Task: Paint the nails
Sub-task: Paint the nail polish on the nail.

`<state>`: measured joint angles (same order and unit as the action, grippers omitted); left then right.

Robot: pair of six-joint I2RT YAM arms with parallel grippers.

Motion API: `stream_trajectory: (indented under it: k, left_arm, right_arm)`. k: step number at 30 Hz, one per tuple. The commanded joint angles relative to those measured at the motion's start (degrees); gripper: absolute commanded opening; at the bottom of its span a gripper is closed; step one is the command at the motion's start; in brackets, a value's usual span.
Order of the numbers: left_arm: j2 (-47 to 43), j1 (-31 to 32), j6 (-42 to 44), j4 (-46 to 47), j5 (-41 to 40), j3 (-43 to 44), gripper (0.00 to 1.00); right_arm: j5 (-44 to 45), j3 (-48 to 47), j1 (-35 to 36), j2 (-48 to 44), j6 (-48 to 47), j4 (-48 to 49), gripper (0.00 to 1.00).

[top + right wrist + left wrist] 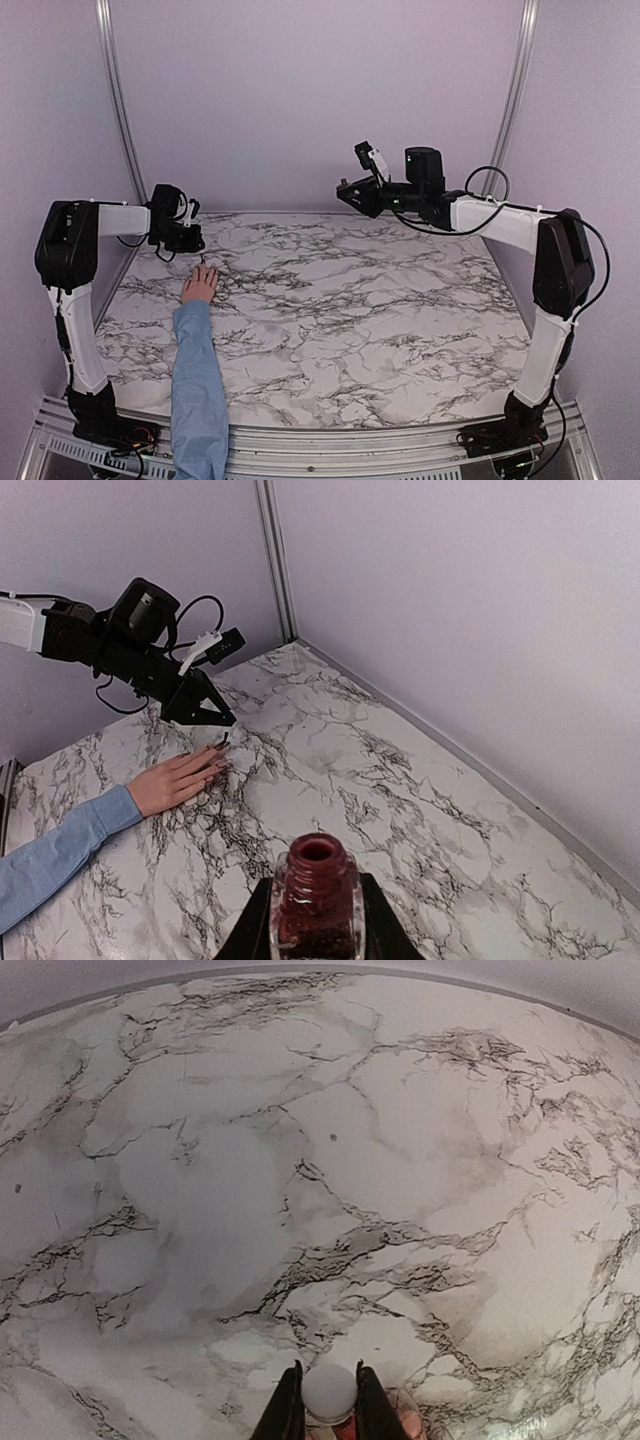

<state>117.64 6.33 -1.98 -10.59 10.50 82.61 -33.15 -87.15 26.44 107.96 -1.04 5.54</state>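
A light-skinned hand in a light blue sleeve lies flat on the marble table at the left. Its nails are tiny and look dark at the fingertips. My left gripper is shut on a white brush cap, with the thin brush pointing down just over the fingertips. Pink fingertips show below the cap. My right gripper is raised above the back of the table, shut on an open dark red polish bottle.
The marble table top is bounded by lilac walls at the back and sides, with metal posts in the back corners. The forearm runs from the near edge up the left side. The left arm also shows in the right wrist view.
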Motion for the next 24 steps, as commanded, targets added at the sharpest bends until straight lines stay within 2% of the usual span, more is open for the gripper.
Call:
stream_trajectory:
  k: [1, 16, 24]
  left_arm:
    - [1.8, -0.2, 0.0, -0.2, -0.3, 1.8, 0.0]
    - [3.1, -0.7, -0.2, -0.3, 0.4, 4.5, 0.0]
    - [0.9, -0.9, -0.2, -0.5, 0.1, 4.3, 0.0]
  right_arm:
    - [-0.1, -2.0, -0.4, -0.5, 0.2, 0.6, 0.0]
    - [0.1, -2.1, -0.4, -0.7, -0.3, -0.1, 0.0]
    - [0.0, -1.7, -0.4, -1.1, -0.5, 0.2, 0.0]
